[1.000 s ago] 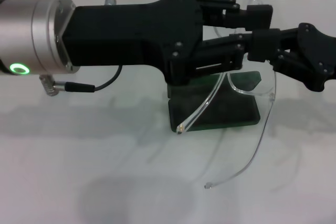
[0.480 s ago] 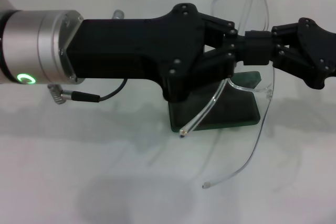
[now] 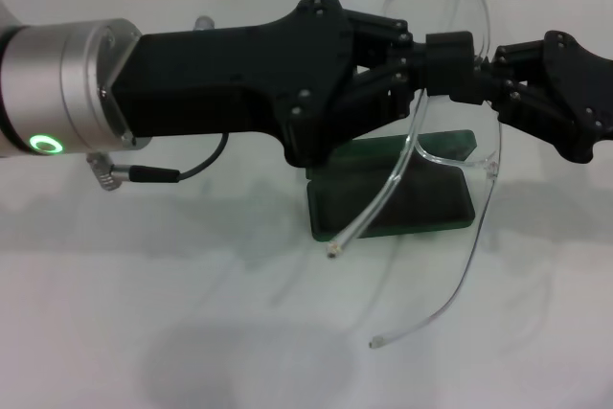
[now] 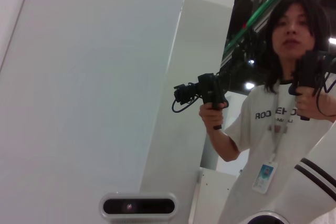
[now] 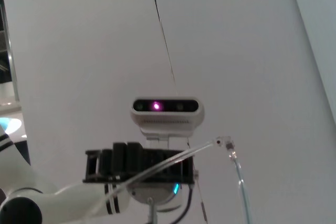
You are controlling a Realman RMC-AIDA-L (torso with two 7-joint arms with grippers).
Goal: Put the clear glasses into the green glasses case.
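A matte white table (image 3: 192,332) fills the head view, soft grey shadows of the arms lying across it, and a white wall with thin dark seams rises behind. The case (image 3: 397,200) lies open on the table, a dark green, flat, rounded rectangle with a smooth, slightly glossy interior and its lid tipped up at the far side. Above it, held in the air, are the glasses (image 3: 450,93): colourless hard plastic, 2 rimmed lenses reaching from the wall line down to the case, and 2 long thin temple arms sweeping down, 1 ending over the case's near left corner, the other curling out past the case's right side and ending over bare table. The left gripper (image 3: 450,50), angular matte black on a brushed silver wrist with a glowing green ring, reaches across from the left and is closed on the glasses near the lenses. The right gripper (image 3: 484,79), the same black linkage, comes in from the right and meets it at the frame; its fingers clamp the plastic too. The left wrist view shows a pale wall panel and a person (image 4: 283,103) in a white T-shirt holding 2 black handheld controllers. The right wrist view shows a clear hinge corner (image 5: 226,142) before a white wall.
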